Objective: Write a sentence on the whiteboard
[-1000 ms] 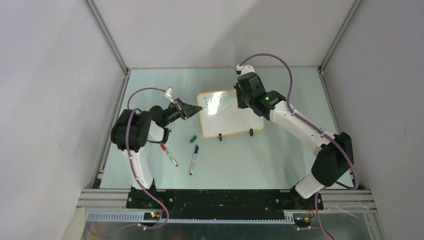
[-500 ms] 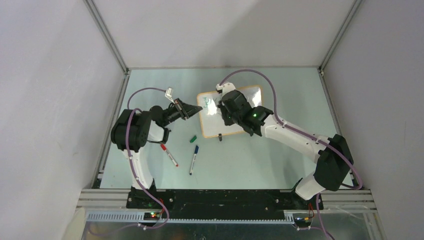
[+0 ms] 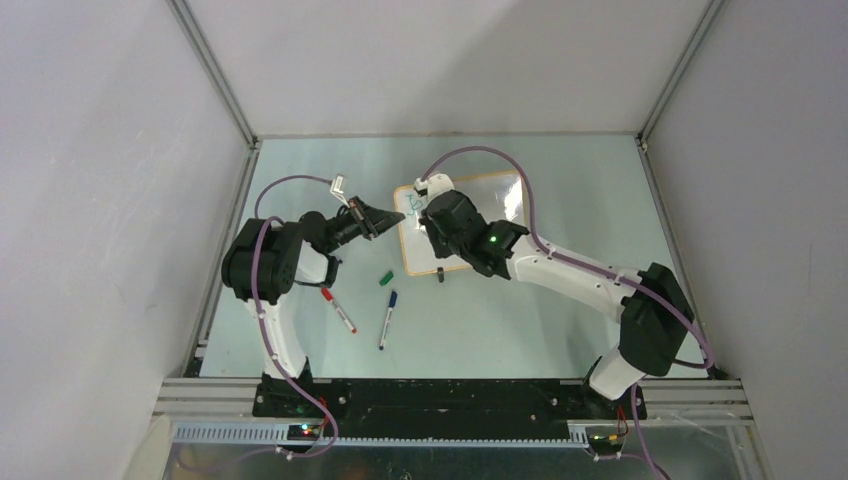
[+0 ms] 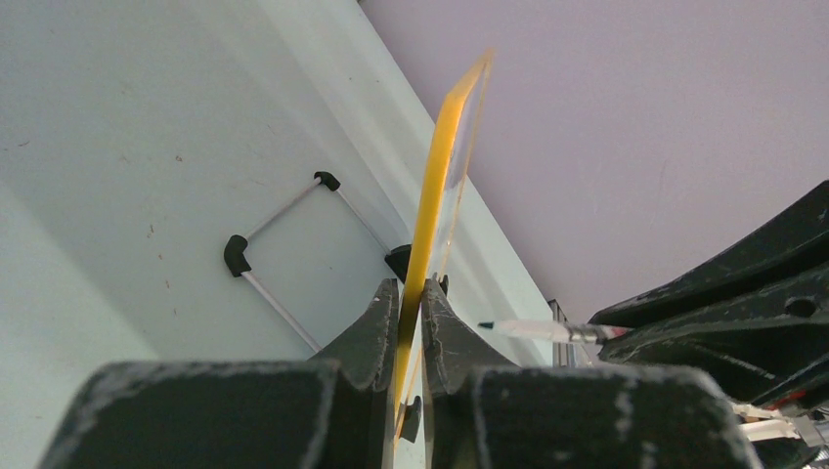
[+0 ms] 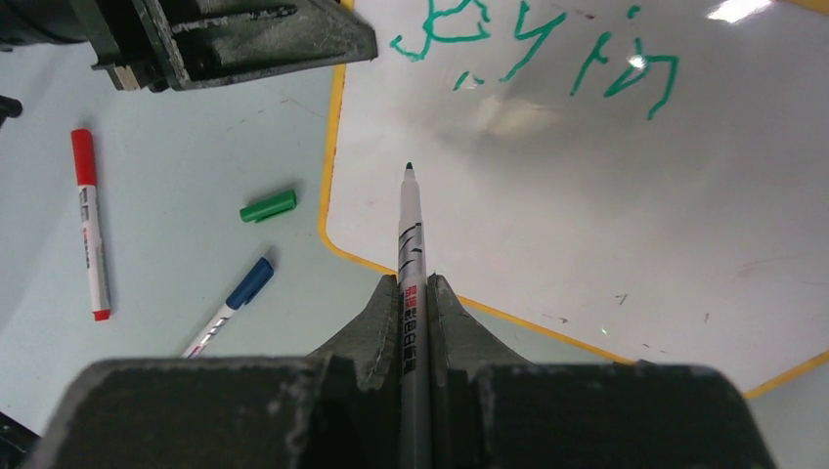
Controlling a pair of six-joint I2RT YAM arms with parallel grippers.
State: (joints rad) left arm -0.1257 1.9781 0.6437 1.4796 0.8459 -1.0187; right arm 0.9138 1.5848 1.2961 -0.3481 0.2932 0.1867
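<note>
A small white whiteboard with a thin orange-tan frame and rounded corners (image 3: 412, 248) stands tilted back on the pale green tabletop (image 3: 560, 200), in the middle of the far half, with one black clip foot (image 3: 440, 276) showing at its near edge. The left gripper (image 4: 411, 293) is clamped narrowly on the board's left edge, one finger on each face (in the left wrist view the frame appears edge-on as a thin yellow strip).

The right gripper (image 5: 415, 285) is closed around a slim white marker pen with a dark tip (image 5: 410, 225), which points at the board's surface. The tip sits over the bare white area near the left edge, below the writing; I cannot tell whether it touches the board.

The sentence (image 5: 536, 51), in thin green handwritten strokes, runs along the upper part of the board. The letters are too loose to read with confidence.

On the table to the left of the board lie a green marker cap (image 5: 267, 206), a blue-capped white marker (image 5: 235, 299) and a red-capped white marker (image 5: 90, 227), each apart from the others.
</note>
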